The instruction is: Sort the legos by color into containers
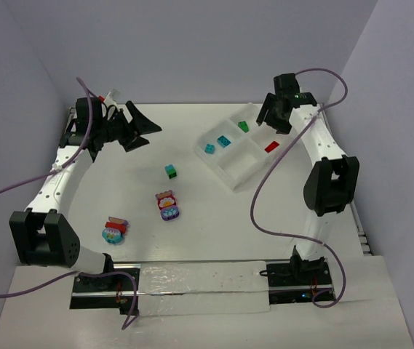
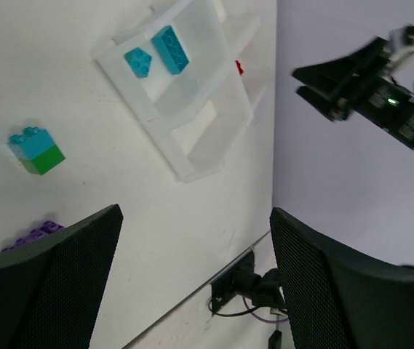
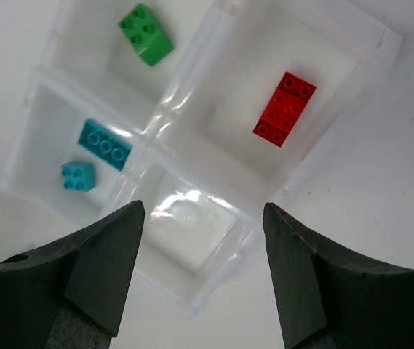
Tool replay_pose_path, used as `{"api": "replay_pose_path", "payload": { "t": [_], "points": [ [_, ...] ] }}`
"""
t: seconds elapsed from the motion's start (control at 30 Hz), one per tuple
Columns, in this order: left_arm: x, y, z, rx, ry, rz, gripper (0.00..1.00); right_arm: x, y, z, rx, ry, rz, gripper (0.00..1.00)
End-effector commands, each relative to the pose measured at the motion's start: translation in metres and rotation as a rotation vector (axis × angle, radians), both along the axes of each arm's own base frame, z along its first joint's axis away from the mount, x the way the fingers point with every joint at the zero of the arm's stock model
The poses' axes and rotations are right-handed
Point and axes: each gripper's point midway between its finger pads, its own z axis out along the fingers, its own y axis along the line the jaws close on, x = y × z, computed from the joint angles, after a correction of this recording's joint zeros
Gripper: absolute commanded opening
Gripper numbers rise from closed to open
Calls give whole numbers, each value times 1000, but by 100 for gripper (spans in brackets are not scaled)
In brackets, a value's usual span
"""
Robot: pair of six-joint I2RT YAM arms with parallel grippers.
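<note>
— Top external, quick: where's everything?
— Tray [image 1: 237,169] sits far right on the table [image 1: 214,240]. Loose legos: teal-on-green stack [image 1: 171,171] mid-table, purple clump [image 1: 167,206] nearer my bases, red-teal clump [image 1: 113,230] by my L arm.
— And in the tray?
— Green brick [image 3: 145,34] and red brick [image 3: 285,109], each in its own section. Two teal bricks [image 3: 105,143] share a 3rd.
— Grippers?
— Left gripper [image 2: 196,225]: fingers wide apart, holding nothing, up over the table. Right gripper [image 3: 203,218]: also spread, nothing in it, hovering above the tray.
</note>
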Motion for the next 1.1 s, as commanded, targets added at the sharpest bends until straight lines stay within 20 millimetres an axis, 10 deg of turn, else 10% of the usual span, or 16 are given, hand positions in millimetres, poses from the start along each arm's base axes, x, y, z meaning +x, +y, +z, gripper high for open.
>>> {"api": "replay_pose_path", "payload": {
  "t": [0.0,0.2,0.33,0.57,1.07],
  "points": [
    [5,18,-9,121,15,63,89,-15,69,84,30,-240,235,73],
    [-22,56,-66,372,211,172,88,-95,210,59,41,-212,668,76],
    [-37,75,-86,496,254,202,86,-130,247,30,116,-143,754,75],
    [-22,48,-98,444,274,166,82,-116,252,15,52,-88,729,75],
    [16,5,-147,597,537,233,77,-96,197,34,43,-152,480,75]
  ]
}}
